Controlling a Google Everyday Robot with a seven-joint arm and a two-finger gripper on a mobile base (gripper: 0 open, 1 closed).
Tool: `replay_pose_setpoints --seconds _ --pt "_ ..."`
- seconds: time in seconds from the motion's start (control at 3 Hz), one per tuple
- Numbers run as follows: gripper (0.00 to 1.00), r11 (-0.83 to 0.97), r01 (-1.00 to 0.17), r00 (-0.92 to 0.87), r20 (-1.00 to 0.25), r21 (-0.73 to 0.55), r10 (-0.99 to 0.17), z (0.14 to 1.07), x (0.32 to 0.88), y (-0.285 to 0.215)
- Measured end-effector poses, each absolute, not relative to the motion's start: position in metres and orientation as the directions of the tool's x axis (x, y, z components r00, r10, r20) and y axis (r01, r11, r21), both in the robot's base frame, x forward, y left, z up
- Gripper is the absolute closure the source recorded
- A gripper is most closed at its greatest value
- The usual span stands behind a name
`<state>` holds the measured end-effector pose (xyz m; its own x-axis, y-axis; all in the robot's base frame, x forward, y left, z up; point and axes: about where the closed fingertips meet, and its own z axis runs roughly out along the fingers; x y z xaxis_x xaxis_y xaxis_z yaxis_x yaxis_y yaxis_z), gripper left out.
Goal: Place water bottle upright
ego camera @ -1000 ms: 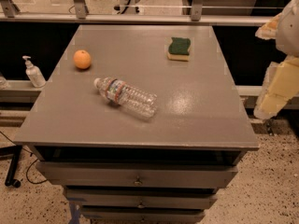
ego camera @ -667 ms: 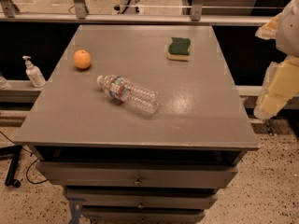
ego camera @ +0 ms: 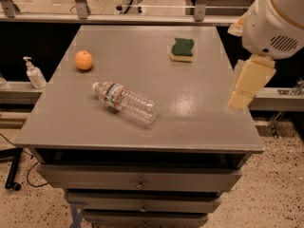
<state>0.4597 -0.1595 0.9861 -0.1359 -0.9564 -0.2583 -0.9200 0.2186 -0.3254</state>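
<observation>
Camera view: a grey table (ego camera: 199, 122) is seen from above and in front, with drawers (ego camera: 140, 179) stacked beneath its top.

The water bottle (ego camera: 126, 102) is noted lying on its side on the tabletop, left of centre and towards the front. Its white cap is pointed to the back left, and its base to the front right. The red, white and blue label band is seen near the cap end.

An orange (ego camera: 83, 60) is placed behind and left of the bottle, near it but apart. A green-topped sponge (ego camera: 182, 49) is set well apart, at the back right of the table. A small white pump-dispenser bottle (ego camera: 34, 74) is stood upright on a low ledge off the table's left side.

The gripper (ego camera: 244, 87) is held over the right edge of the table, hung from a white arm housing (ego camera: 278, 20), well apart from the bottle. Nothing is seen to be held in it. It is set wide open.
</observation>
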Motion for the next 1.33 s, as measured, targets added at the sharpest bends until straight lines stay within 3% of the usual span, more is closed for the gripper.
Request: replay_pose_setpoints --seconds 0.67,1.33 --pt "0.0 0.201 -0.923 -0.099 -0.301 -0.328 -0.948 0.978 0.482 -0.11" --pt "0.0 0.228 -0.944 -0.134 -0.352 -0.24 -0.926 0.946 0.506 -0.062"
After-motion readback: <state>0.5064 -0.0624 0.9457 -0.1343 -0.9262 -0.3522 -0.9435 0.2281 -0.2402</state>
